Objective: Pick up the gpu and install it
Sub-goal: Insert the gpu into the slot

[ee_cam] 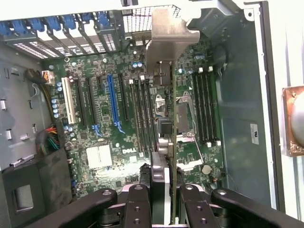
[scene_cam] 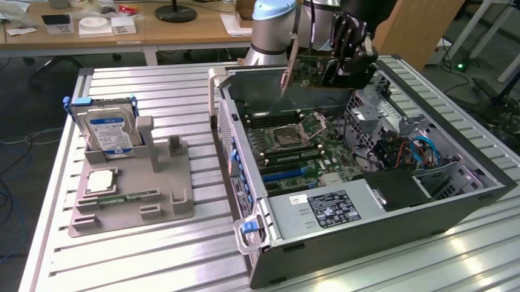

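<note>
My jaws are pinched on the gpu, a thin flat card with a green board and a silvery metal bracket. I hold it on edge in the air above the motherboard of the open grey metal computer case, which lies on its side. There is clear air between the card's lower edge and the green motherboard on the case floor. Inside the case, the upright walls fence the board on all sides. A long blue slot lies among black slots, and the square processor socket sits beside rows of memory slots. A silver-grey power supply with a dark label fills the near end of the case, with blue cables looped just beside it. Well apart from the case, towards the exterior view's left, a grey moulded holder rests on the slatted aluminium table. It holds a silver hard drive with a blue-white label upright.
</note>
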